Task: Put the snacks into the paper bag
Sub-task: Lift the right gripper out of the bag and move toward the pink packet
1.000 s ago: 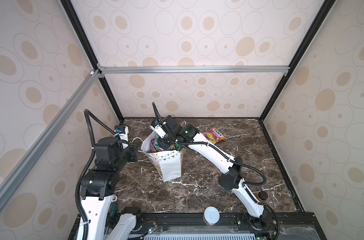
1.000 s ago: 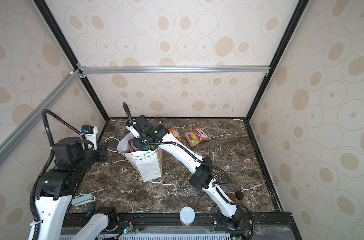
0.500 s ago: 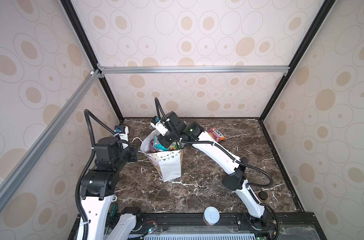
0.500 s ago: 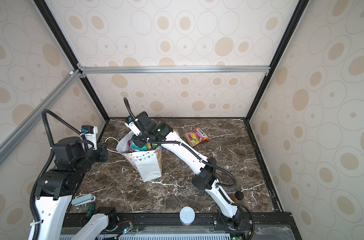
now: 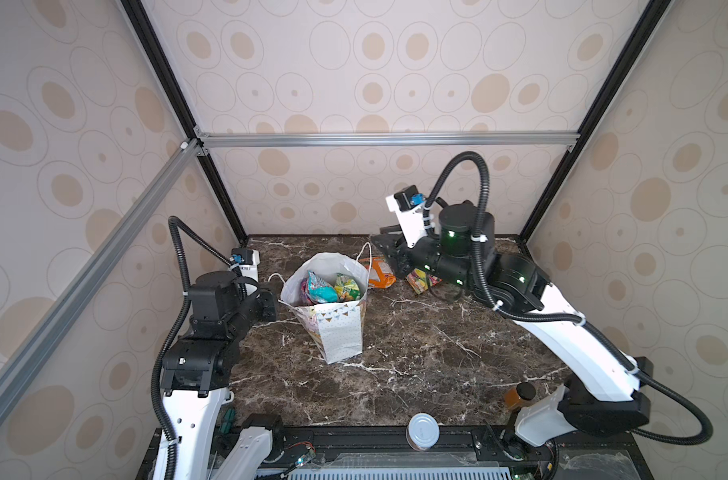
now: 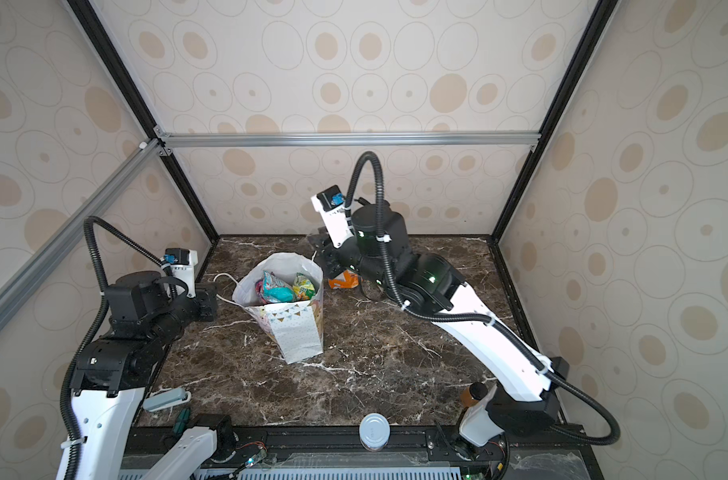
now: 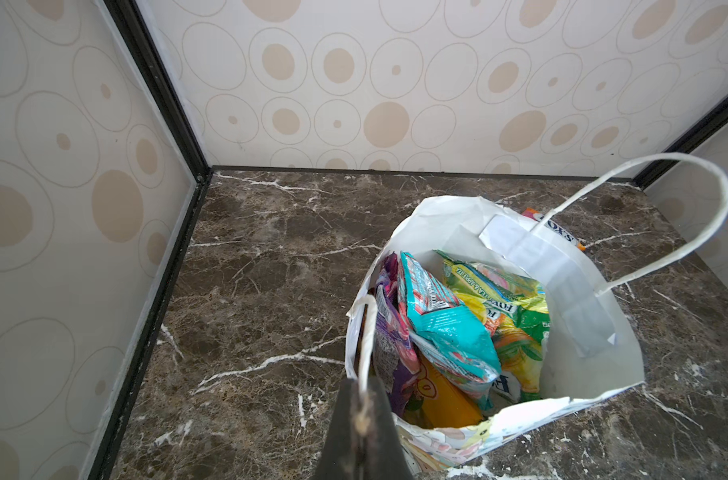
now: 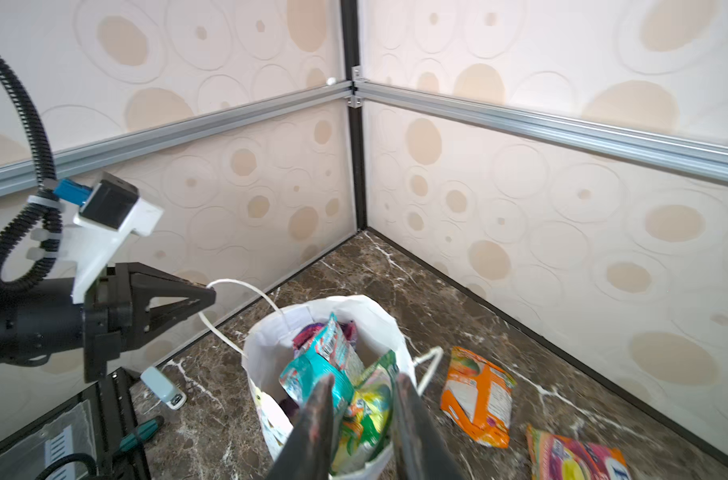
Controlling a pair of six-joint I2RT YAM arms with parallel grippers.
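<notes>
Your left gripper [image 7: 360,386] is clamped shut on the white cord handle [image 7: 366,332] at the left side of the tall white paper gift bag [image 5: 341,336]. The cord runs straight between the closed fingers.

The bag stands upright on the dark brown marble tabletop [image 5: 416,353], left of centre, with its mouth wide open and leaning a little. Its second cord handle [image 5: 366,253] sticks up at the far right of the rim.

Four snacks show inside the bag:
- a glossy teal plastic packet [image 7: 445,332] on top
- a green-and-yellow plastic packet [image 7: 507,307] beside it
- a purple plastic packet [image 7: 391,345] against the left wall
- a yellow-orange packet [image 7: 445,399] underneath the teal one

Your right gripper [image 8: 364,378] is raised off the table near the bag's far right side. Its jaws are apart with nothing between them.

Two snacks lie flat on the table:
- an orange plastic packet [image 5: 378,272] just right of the bag
- a pink-and-yellow plastic packet [image 5: 424,282] further right; in a top view the right arm partly covers it

A silver-lidded can [image 5: 423,430] sits at the near edge. An amber bottle with a black cap [image 5: 520,395] stands near right, by the right arm's base.
</notes>
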